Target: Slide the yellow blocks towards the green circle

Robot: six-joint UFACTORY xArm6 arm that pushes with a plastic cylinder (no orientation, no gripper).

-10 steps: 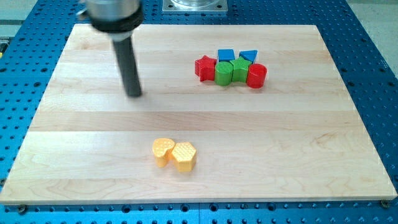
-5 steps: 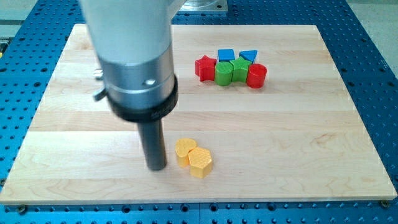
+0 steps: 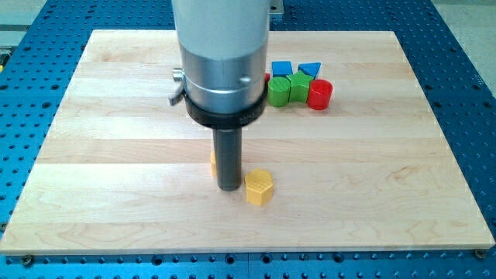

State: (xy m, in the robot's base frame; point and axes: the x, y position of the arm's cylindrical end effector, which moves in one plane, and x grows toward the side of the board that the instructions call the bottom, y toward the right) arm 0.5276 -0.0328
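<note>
A pale wooden board (image 3: 93,194) was seen on a blue perforated table (image 3: 23,155). Nearest the view's bottom, a yellow hexagonal block (image 3: 260,187) lay just right of my tip (image 3: 229,187), close enough that contact could not be ruled out. A second yellow block (image 3: 212,163), its shape mostly hidden, was glimpsed at the rod's left edge. The dark rod was held upright beneath a wide silver cylinder that filled the view's top centre; no claw was fitted, only this plain rod. Farther back, toward the view's top right, a cluster was gathered well apart from the yellow blocks: a green circle (image 3: 278,91), a green block (image 3: 297,87), a red cylinder (image 3: 319,94), and behind them a blue block (image 3: 281,69) and a blue triangular block (image 3: 310,69).
</note>
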